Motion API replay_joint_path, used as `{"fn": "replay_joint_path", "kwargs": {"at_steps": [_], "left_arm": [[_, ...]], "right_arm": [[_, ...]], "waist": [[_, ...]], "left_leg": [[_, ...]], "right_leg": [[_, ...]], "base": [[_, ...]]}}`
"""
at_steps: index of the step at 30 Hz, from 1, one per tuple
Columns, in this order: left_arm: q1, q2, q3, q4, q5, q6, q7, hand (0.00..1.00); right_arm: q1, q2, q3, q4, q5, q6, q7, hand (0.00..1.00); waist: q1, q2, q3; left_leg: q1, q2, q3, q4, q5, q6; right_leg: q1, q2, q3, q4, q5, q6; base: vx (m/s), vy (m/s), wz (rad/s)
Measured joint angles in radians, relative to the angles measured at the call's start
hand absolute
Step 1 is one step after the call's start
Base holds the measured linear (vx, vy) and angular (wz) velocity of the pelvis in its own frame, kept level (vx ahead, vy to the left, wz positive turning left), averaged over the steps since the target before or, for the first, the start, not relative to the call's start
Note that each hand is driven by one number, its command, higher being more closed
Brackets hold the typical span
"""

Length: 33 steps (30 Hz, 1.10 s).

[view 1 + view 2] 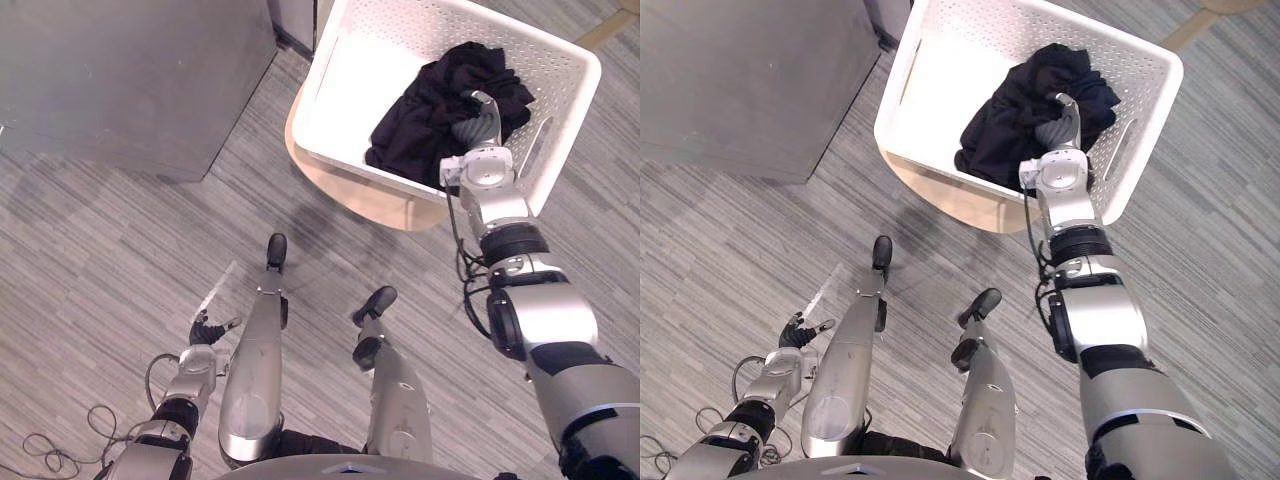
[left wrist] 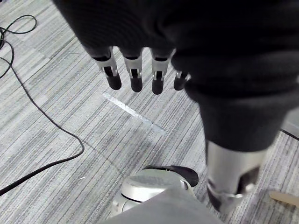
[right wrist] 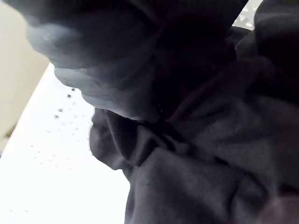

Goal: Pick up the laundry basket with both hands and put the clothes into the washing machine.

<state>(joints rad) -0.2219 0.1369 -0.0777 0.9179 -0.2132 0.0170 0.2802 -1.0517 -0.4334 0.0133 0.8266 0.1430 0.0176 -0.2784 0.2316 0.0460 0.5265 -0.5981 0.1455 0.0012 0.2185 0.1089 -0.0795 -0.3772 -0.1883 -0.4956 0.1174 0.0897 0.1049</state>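
Observation:
A white perforated laundry basket [image 1: 340,110] rests on a pale round wooden stand [image 1: 350,195]. A heap of black clothes [image 1: 425,110] lies in the basket's right half. My right hand [image 1: 483,160] reaches over the near rim and rests on the black clothes [image 3: 205,154], which press close against it in the right wrist view. My left hand [image 1: 205,330] hangs low at my left side, far from the basket, its fingers [image 2: 135,77] straight and holding nothing above the floor.
A large grey box-shaped machine [image 1: 130,80] stands at the far left, just left of the basket. The floor is grey striped carpet with a short strip of clear tape [image 2: 133,112] near my left hand.

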Motion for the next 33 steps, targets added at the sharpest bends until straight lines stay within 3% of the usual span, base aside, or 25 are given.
{"fn": "replay_joint_path", "kwargs": {"at_steps": [5,13,22,27,33], "left_arm": [[0.000,-0.011,0.033,0.007,-0.003,0.008,0.005,0.00],[0.000,-0.013,0.039,0.015,-0.018,0.021,0.018,0.00],[0.000,-0.024,0.076,0.016,-0.019,0.039,0.017,0.00],[0.002,-0.026,0.078,0.014,-0.022,0.042,0.017,0.00],[0.032,-0.055,0.072,-0.161,-0.100,0.040,0.017,0.00]], "right_arm": [[0.003,0.086,-0.089,-0.077,0.182,-0.058,-0.039,1.00],[0.004,0.190,-0.156,-0.153,0.341,-0.106,-0.073,1.00],[0.007,0.229,-0.156,-0.200,0.384,-0.112,-0.072,1.00],[0.009,0.259,-0.167,-0.230,0.464,-0.127,-0.073,1.00],[0.039,0.314,-0.181,-0.355,0.537,-0.170,-0.079,1.00]], "waist": [[-0.006,-0.001,0.000],[-0.012,-0.003,-0.003],[-0.023,-0.005,-0.005],[-0.030,-0.006,-0.006],[-0.046,-0.042,-0.036]], "left_leg": [[0.035,0.001,0.003,-0.006,0.002,-0.001],[0.098,0.005,0.011,-0.023,0.010,-0.005],[0.148,0.005,0.025,-0.067,0.037,-0.006],[0.199,0.006,0.030,-0.097,0.053,-0.007],[0.240,0.005,0.038,-0.140,0.070,-0.015]], "right_leg": [[0.032,0.001,0.004,0.001,0.001,-0.001],[0.082,0.003,0.012,-0.001,0.003,-0.003],[0.104,0.000,0.017,0.011,0.004,-0.003],[0.135,-0.001,0.023,0.017,0.003,-0.004],[0.141,-0.008,0.035,0.035,-0.006,-0.007]], "base": [[-0.01,-0.001,0.00],[0.00,0.000,0.00],[-0.02,-0.011,0.01],[-0.01,-0.018,0.00],[-0.02,-0.036,-0.01]]}}
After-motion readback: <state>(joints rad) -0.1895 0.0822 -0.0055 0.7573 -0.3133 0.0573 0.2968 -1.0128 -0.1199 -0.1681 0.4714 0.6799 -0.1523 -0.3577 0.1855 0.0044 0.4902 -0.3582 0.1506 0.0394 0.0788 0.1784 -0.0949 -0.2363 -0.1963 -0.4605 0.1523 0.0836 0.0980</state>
